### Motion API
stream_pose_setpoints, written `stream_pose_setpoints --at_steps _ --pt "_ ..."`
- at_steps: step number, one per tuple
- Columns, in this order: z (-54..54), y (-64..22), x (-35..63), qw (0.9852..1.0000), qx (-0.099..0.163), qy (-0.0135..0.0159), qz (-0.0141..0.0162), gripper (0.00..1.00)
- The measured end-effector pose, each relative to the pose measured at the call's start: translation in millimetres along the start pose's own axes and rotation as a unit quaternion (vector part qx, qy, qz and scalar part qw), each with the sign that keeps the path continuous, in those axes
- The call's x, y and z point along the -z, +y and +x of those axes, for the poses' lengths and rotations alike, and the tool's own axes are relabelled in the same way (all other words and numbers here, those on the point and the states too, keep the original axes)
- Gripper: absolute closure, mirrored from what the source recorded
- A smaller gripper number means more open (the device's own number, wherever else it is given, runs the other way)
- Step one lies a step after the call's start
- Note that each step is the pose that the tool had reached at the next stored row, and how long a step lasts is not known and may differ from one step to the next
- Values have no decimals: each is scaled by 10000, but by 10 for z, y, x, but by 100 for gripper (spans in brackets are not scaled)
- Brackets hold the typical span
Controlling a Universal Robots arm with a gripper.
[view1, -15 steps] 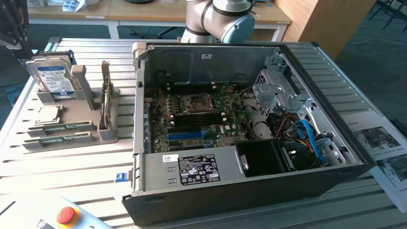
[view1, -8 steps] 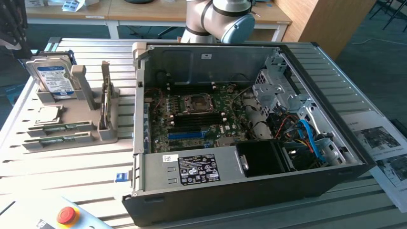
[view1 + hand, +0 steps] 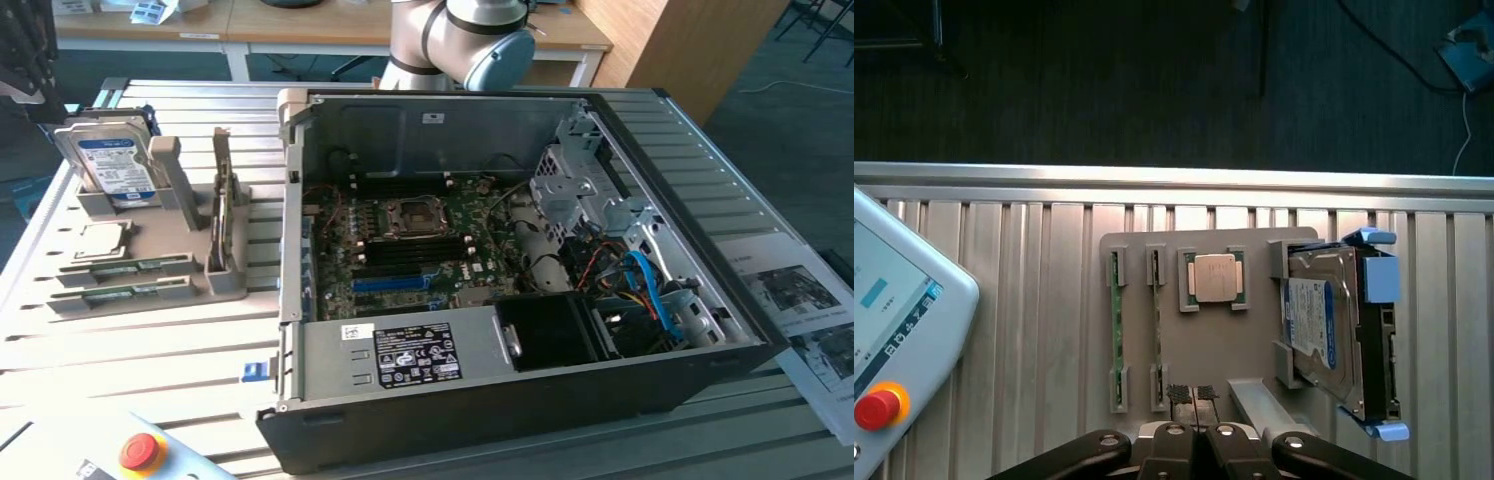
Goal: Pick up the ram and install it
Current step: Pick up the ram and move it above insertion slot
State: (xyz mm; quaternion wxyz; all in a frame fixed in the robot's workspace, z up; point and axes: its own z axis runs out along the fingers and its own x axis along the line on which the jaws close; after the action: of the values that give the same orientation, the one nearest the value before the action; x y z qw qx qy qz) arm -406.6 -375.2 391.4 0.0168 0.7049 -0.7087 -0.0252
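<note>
While the gripper (image 3: 1192,393) hangs with its two fingertips pressed together and nothing between them, one ram stick (image 3: 1117,320) and a second ram stick (image 3: 1157,318) sit in a gray holder (image 3: 1204,350) on the slatted metal surface (image 3: 1034,300). Each stick stands on edge in its own slot, and the two are parallel, just beside each other and not touching. In the wrist view the closed fingertips appear near one end of the second ram stick.

The holder also carries one CPU (image 3: 1215,277) lying flat in a square seat beside the sticks. One hard drive (image 3: 1324,325) with a blue-and-white label stands on edge there, as does one expansion card (image 3: 223,185).

One open computer case (image 3: 534,420) lies on the surface to the exterior view's right of the holder. Its motherboard (image 3: 461,215) is exposed and shows one blue slot (image 3: 398,283) next to several black ones. The robot arm (image 3: 487,45) rises behind the case.

One teach pendant (image 3: 894,320) with one red button (image 3: 879,408) rests on the surface near the holder. Printed sheets (image 3: 801,300) lie to the exterior view's right of the case.
</note>
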Motion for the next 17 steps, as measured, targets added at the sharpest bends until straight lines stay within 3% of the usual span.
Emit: stream_pose_setpoints --at_steps 9,14,17 --pt "0 0 0 10000 5 0 67 89" --pt "0 1 -3 10000 4 0 67 89" --pt "2 -8 -134 10000 7 1 69 89"
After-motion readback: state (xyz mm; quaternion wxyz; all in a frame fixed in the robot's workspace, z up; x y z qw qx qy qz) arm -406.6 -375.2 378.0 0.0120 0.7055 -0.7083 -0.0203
